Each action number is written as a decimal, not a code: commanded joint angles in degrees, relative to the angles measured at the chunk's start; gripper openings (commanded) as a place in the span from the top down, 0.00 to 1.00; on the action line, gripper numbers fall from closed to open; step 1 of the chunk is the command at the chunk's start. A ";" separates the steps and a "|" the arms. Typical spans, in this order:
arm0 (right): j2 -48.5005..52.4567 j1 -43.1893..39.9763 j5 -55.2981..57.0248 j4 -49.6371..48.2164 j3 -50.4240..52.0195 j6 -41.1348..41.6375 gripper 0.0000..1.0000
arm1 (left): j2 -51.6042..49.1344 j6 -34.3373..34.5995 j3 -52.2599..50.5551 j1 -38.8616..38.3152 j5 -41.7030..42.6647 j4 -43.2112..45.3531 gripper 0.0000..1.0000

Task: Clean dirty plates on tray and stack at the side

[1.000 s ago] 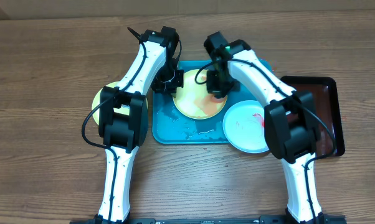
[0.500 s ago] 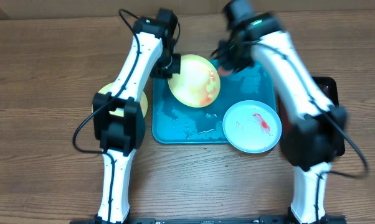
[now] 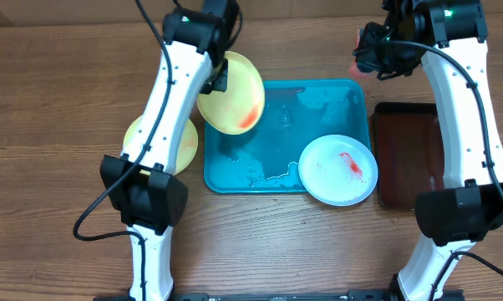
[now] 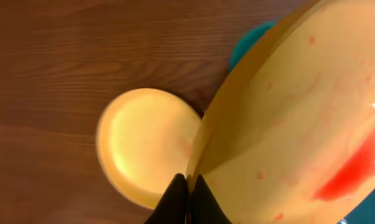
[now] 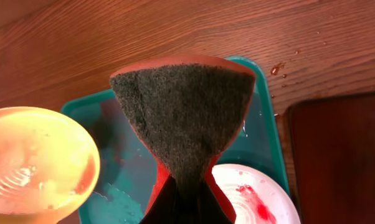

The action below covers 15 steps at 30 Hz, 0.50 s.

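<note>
My left gripper (image 3: 219, 77) is shut on the rim of a yellow-green plate (image 3: 232, 94) smeared with red sauce, held tilted above the left edge of the turquoise tray (image 3: 281, 180); it also shows in the left wrist view (image 4: 287, 130), gripper (image 4: 189, 186). A second yellow-green plate (image 3: 155, 144) lies on the table left of the tray, also in the left wrist view (image 4: 147, 146). A white plate (image 3: 337, 170) with red sauce rests on the tray's right front corner. My right gripper (image 3: 370, 52) is shut on a red sponge with a dark scouring face (image 5: 184, 112), raised above the tray's back right corner.
A dark brown tray (image 3: 406, 155) lies right of the turquoise tray. The turquoise tray's floor (image 5: 122, 162) is wet. Wooden tabletop (image 3: 59, 92) all round.
My left gripper has lifted the sauce-smeared yellow-green plate off the tray and swung it left, tilting it. My right gripper with the sponge has pulled up and away to the right.
</note>
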<state>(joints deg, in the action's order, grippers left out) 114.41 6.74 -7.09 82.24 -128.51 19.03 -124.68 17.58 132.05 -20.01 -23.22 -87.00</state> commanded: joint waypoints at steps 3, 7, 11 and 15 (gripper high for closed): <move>-0.04 -0.24 -0.48 -0.85 -0.20 -1.11 0.96 | 2.49 8.24 1.09 -6.82 -20.98 -2.38 0.96; -0.04 -0.50 -0.48 -1.05 -0.20 -1.11 0.96 | 2.49 16.90 0.33 -10.95 -30.14 -6.25 0.95; -0.04 -0.79 -0.50 -0.87 -0.20 -1.27 0.96 | 2.49 24.70 0.20 -12.48 -32.35 -9.84 0.96; -0.04 -0.85 -0.44 -0.90 -0.20 -1.31 0.96 | 2.49 26.32 0.15 -12.85 -31.80 -9.84 0.96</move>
<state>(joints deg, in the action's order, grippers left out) 114.41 6.35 -7.25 81.71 -128.51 18.17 -124.40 37.98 132.03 -33.01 -50.98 -96.66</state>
